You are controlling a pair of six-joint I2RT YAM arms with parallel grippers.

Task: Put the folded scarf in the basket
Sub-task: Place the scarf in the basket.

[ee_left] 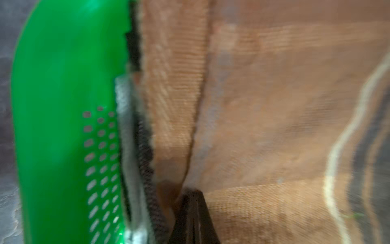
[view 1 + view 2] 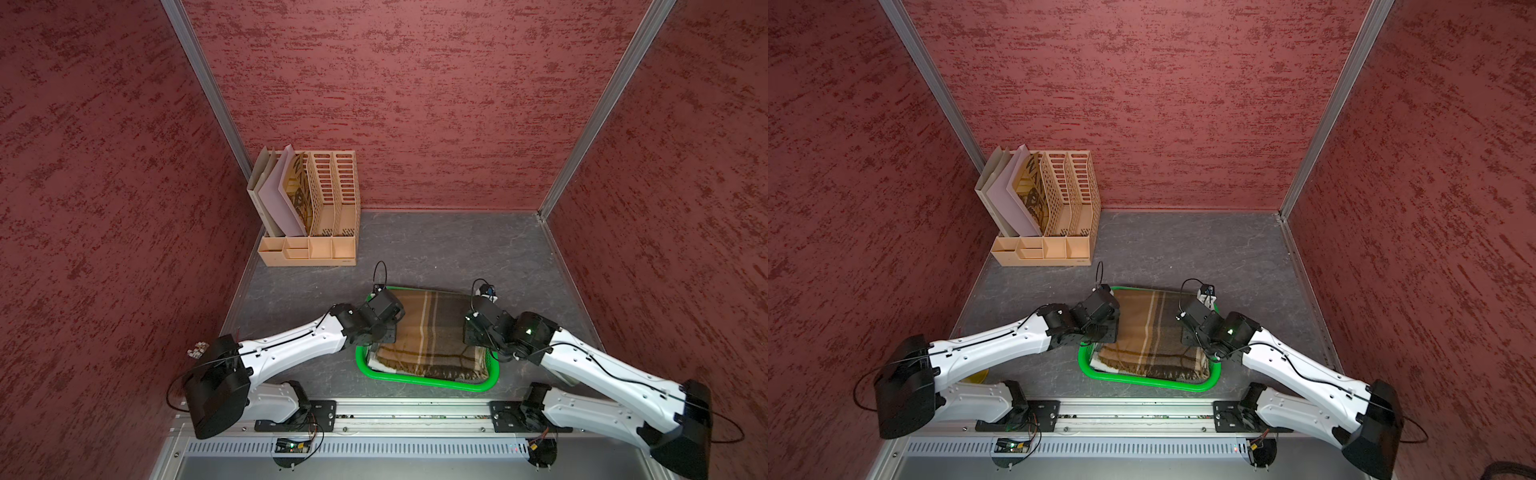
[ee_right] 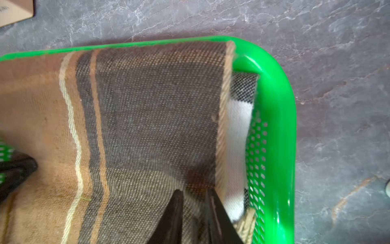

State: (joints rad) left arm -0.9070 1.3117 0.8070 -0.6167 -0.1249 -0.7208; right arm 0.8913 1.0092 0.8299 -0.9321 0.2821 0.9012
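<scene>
The folded scarf (image 2: 428,332) (image 2: 1150,332), brown plaid with cream stripes, lies inside the green perforated basket (image 2: 415,380) (image 2: 1142,383) in both top views and nearly fills it. My left gripper (image 2: 388,332) (image 1: 193,195) is at the scarf's left edge, next to the basket's wall (image 1: 63,84). Its jaws are shut, with the tips against the cloth (image 1: 274,105). My right gripper (image 2: 471,332) (image 3: 193,195) is over the scarf's right edge (image 3: 147,116), near a rounded corner of the basket (image 3: 278,105). A narrow gap with cloth showing in it separates its fingers (image 3: 175,211).
A tan slotted file organiser (image 2: 311,216) (image 2: 1046,216) with folders stands at the back left, and its corner (image 3: 12,10) shows in the right wrist view. Red walls close in three sides. The arms' mounting rail (image 2: 395,415) runs along the front. The table (image 3: 337,63) is grey marbled.
</scene>
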